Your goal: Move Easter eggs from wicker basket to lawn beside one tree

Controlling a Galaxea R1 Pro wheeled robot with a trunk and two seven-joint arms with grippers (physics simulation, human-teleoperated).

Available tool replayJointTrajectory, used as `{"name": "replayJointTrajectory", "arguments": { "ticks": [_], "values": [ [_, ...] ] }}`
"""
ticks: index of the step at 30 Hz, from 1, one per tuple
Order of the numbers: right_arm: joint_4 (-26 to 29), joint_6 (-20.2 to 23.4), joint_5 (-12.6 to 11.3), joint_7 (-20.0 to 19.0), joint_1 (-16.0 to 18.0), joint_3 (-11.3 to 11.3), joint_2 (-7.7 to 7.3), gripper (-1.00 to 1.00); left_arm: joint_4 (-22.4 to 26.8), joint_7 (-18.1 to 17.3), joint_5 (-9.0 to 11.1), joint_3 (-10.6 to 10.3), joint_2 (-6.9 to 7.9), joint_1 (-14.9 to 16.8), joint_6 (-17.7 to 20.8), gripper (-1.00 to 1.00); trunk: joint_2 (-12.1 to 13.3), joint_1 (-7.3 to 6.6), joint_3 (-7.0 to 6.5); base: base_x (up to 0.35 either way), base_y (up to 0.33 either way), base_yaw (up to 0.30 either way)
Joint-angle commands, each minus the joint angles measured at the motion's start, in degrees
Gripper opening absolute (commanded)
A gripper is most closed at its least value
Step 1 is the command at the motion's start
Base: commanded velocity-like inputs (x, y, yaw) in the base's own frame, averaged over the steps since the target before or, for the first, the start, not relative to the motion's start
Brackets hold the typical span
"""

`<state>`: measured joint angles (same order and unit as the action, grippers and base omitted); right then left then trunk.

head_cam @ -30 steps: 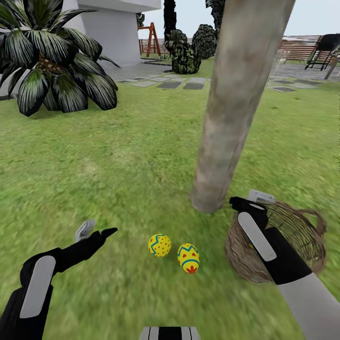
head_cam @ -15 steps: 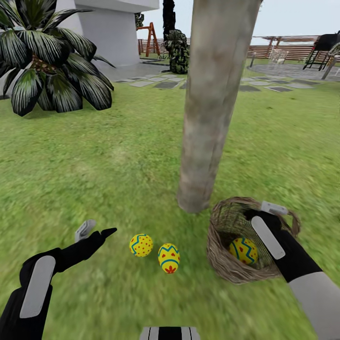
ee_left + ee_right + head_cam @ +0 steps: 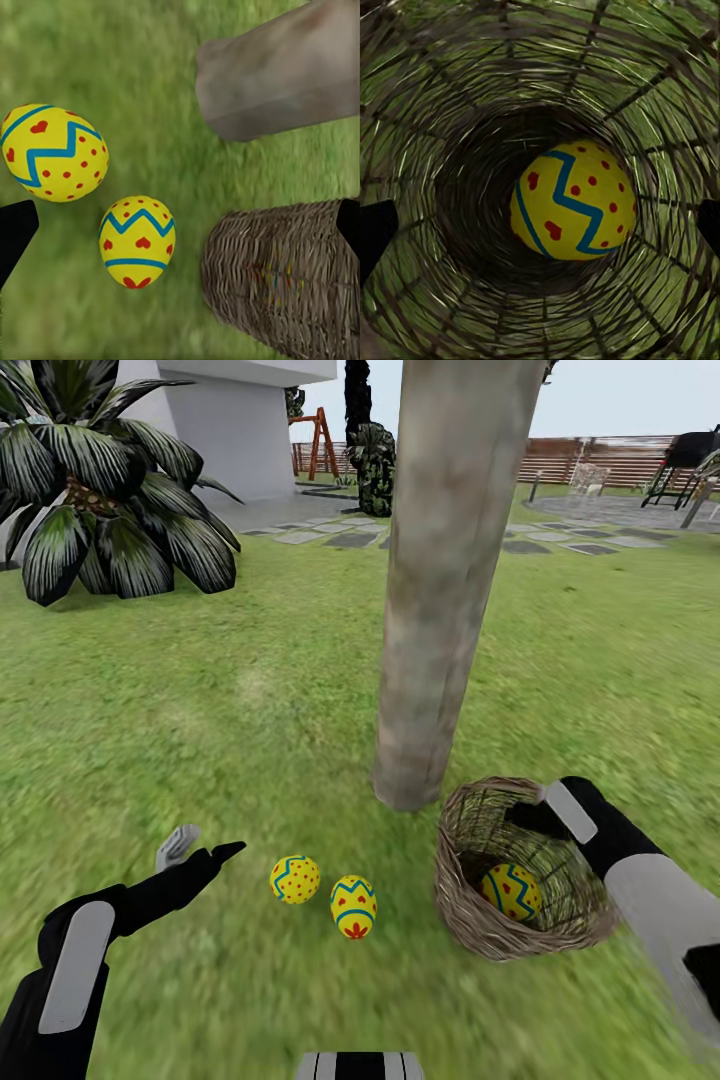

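The right hand hangs over the far rim of the basket, its fingers spread wide and holding nothing; in its wrist view the two dark fingertips sit at opposite edges of the picture with the last egg straight ahead between them, down the woven well. So the move in hand looks like a plain reach downward along the line the hand already points: the egg lies below and slightly toward the robot from the fingers, resting on the basket floor, and the right arm is far nearer to it than the left. The egg is yellow with a blue zigzag band and red dots; its long axis appears tilted, not upright, so the fingers would likely need to close across its narrower middle. The basket wall stands close around it, which could crowd the fingers. The left hand hovers low over the lawn, also open and empty, just beside the two other eggs, which lie near each other on the grass at the foot of the tree, with the basket on its other side.
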<state>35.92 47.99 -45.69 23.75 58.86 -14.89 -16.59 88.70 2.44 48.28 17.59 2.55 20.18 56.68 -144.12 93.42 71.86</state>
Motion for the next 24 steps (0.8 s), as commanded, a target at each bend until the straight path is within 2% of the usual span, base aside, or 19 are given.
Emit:
{"name": "replayJointTrajectory", "arguments": {
  "ticks": [1,4,7,8,10,24],
  "values": [
    [-3.1,0.7,-0.7,-0.2,2.4,-0.5,-0.03,1.00,0.0,0.3,0.4,0.1,0.00,0.0,0.3,1.00,0.0,-0.01,0.05,0.000,0.000,0.000],
    [-9.6,2.6,-0.7,-1.1,6.7,-0.9,0.14,1.00,0.4,0.2,0.4,0.3,0.03,0.0,0.3,1.00,0.0,-0.01,0.05,0.000,0.000,0.000],
    [-13.7,3.3,-0.7,-1.3,9.4,-1.0,0.22,1.00,0.7,0.3,0.4,2.4,0.05,0.0,0.4,1.00,0.0,-0.01,0.05,0.000,0.000,0.000],
    [-14.8,3.4,-0.7,-1.4,10.2,-1.0,0.25,1.00,1.5,0.3,0.5,4.1,0.02,0.0,0.6,1.00,0.0,-0.01,0.05,0.000,0.000,0.000],
    [-15.3,3.2,-0.7,-1.4,10.6,-1.1,0.32,1.00,2.9,0.3,0.6,4.9,-0.05,0.0,0.7,1.00,0.0,0.02,0.28,0.000,0.000,0.000],
    [-15.4,2.7,-1.1,-2.6,10.5,-0.8,0.34,1.00,3.7,0.3,0.9,5.4,-0.09,0.0,1.1,1.00,-0.2,0.38,3.38,0.000,0.000,0.000]
  ]
}}
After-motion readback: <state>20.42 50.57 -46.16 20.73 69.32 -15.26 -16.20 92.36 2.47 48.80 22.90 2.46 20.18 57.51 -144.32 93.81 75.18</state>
